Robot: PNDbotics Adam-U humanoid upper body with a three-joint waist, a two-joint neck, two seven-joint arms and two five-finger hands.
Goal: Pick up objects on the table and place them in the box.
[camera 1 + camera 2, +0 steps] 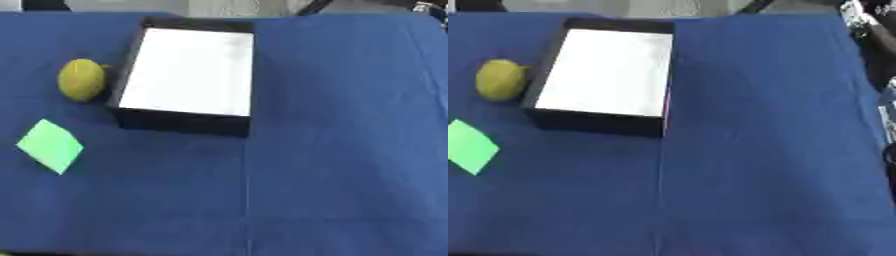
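Observation:
A black box (pixel 183 123) with a white floor stands on the blue cloth, left of the middle and towards the far edge. Nothing lies inside it. A yellow-green lemon-like fruit (pixel 81 79) rests just left of the box. Nearer to me, at the left, lies a flat bright green square piece (pixel 50 145), turned like a diamond. Neither of my hands shows in either view.
The blue tablecloth (pixel 332 165) covers the whole table. Dark equipment (pixel 877 45) shows beyond the table's right edge in the right eye view. Along the far edge there are pale and dark shapes I cannot make out.

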